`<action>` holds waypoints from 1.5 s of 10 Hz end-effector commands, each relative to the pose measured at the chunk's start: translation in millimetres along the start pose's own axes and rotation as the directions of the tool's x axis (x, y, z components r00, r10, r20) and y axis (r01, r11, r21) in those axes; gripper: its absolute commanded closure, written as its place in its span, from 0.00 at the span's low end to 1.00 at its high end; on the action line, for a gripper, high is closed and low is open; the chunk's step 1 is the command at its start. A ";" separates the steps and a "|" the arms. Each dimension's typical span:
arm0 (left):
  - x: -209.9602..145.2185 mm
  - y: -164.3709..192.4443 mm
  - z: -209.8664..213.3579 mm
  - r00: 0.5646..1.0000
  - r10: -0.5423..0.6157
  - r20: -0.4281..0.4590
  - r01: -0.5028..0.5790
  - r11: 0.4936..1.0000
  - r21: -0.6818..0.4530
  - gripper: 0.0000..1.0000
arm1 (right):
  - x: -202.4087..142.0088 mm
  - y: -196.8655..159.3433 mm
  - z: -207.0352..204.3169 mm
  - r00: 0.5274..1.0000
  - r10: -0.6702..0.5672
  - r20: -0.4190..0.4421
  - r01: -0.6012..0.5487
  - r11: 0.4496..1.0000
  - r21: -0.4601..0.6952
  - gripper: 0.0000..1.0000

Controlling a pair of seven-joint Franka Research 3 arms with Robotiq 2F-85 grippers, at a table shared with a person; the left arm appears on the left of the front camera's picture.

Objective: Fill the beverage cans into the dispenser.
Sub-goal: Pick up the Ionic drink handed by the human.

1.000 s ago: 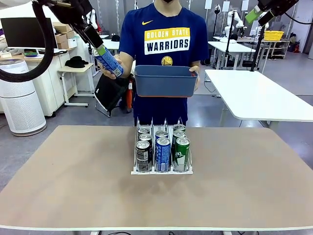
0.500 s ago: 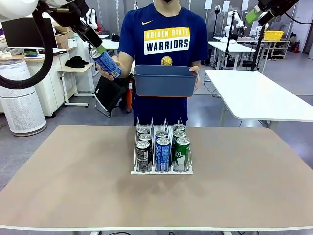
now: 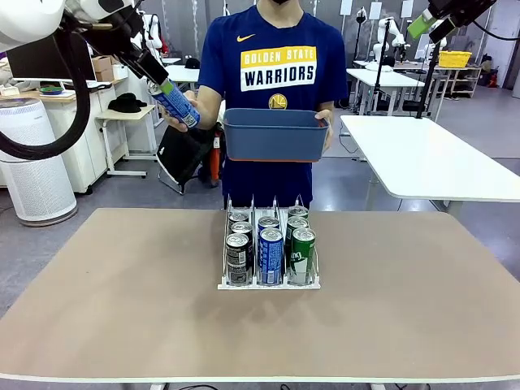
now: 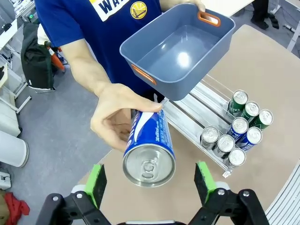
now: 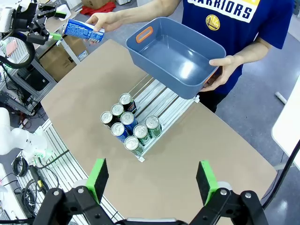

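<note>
A person's hand (image 3: 180, 114) holds a blue beverage can (image 3: 174, 102) tilted in the air at the upper left. My left gripper (image 3: 154, 78) is open at the can's silver top. In the left wrist view the can (image 4: 149, 145) lies between the green pads (image 4: 96, 183) without touching them. The clear dispenser (image 3: 269, 283) stands mid-table with several black, blue and green cans (image 3: 270, 252) in its three lanes. High at the upper right, my right gripper (image 3: 429, 24) hangs open with nothing in it, looking down on the dispenser (image 5: 164, 107).
The person stands at the far edge, their other hand holding an empty blue-grey bin (image 3: 275, 134) above the back of the dispenser. The tan table (image 3: 122, 309) is bare on both sides of the rack. A white table (image 3: 431, 162) stands behind at the right.
The left gripper and the blue can in the person's hand have shifted slightly left and down. The right arm, bin and dispenser have stayed put.
</note>
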State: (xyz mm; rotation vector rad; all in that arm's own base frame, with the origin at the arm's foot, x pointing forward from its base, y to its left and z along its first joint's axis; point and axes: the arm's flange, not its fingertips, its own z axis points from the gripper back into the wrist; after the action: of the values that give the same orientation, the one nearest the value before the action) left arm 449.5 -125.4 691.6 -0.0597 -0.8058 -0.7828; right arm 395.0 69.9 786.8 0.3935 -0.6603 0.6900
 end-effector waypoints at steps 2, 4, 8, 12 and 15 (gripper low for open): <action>-7.3 6.2 -14.6 0.999 -0.023 0.038 0.024 0.999 -0.040 0.00 | -3.2 2.0 -0.2 1.000 0.001 -0.001 -0.001 1.000 0.006 0.00; -8.7 8.2 -22.9 0.999 -0.027 0.044 0.029 0.998 -0.048 0.00 | -3.2 2.0 -0.2 1.000 0.001 -0.001 -0.001 1.000 0.006 0.00; -13.1 9.7 -35.3 0.999 -0.017 0.037 0.019 0.998 -0.057 0.00 | -3.2 2.0 -0.2 1.000 0.001 -0.001 -0.001 1.000 0.006 0.00; -5.8 5.7 -32.8 1.000 -0.003 -0.002 0.002 0.999 -0.039 0.00 | -3.2 2.0 -0.2 1.000 0.001 -0.001 -0.001 1.000 0.006 0.00; -4.2 4.1 -34.2 1.000 -0.009 0.002 0.009 0.999 -0.030 0.60 | -3.2 2.0 -0.2 1.000 0.001 -0.001 -0.001 1.000 0.006 0.00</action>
State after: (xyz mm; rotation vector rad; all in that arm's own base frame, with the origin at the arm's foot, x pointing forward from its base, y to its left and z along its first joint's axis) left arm 470.9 -131.0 666.8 -0.0943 -0.7907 -0.8023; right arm 395.0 69.9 786.8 0.3934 -0.6603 0.6900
